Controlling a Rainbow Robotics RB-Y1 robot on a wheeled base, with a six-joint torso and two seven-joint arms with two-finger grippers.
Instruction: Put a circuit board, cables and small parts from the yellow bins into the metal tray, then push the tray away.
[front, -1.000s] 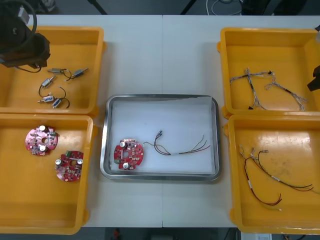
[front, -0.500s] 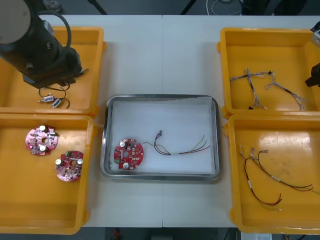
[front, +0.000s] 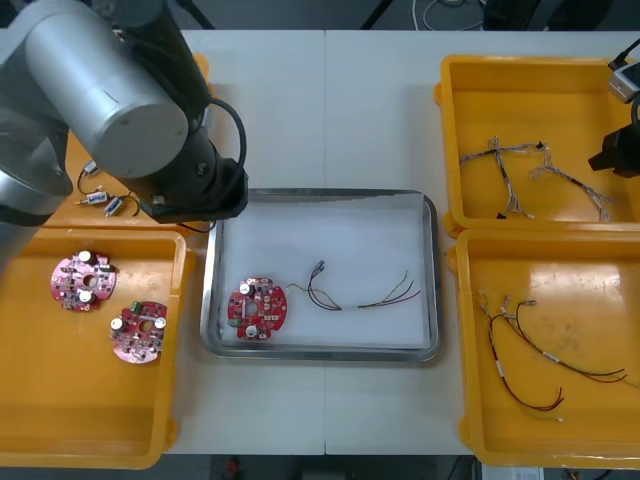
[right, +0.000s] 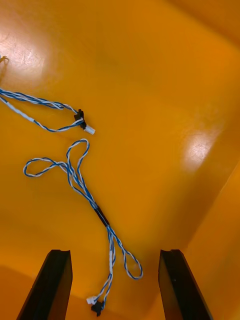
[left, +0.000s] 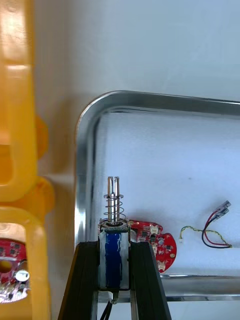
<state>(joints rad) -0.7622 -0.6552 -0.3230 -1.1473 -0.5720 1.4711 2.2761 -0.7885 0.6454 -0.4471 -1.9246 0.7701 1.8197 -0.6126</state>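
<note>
- left arm (front: 100, 90) blocks most of the far-left yellow bin (front: 90, 222)
- small metal part (left: 115, 215): lower end's buried between the fingers of the left gripper (left: 114, 245)
- right arm (front: 620, 155) runs off the right edge, so mostly cropped

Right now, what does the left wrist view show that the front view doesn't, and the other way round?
Left wrist view: the fingers of the left gripper shut on a small metal part with a spring, by the metal tray rim. Front view: the right-hand yellow bins with their cables, and the right gripper over the far one. Both: the tray holding a red circuit board and a red and yellow cable.
</note>
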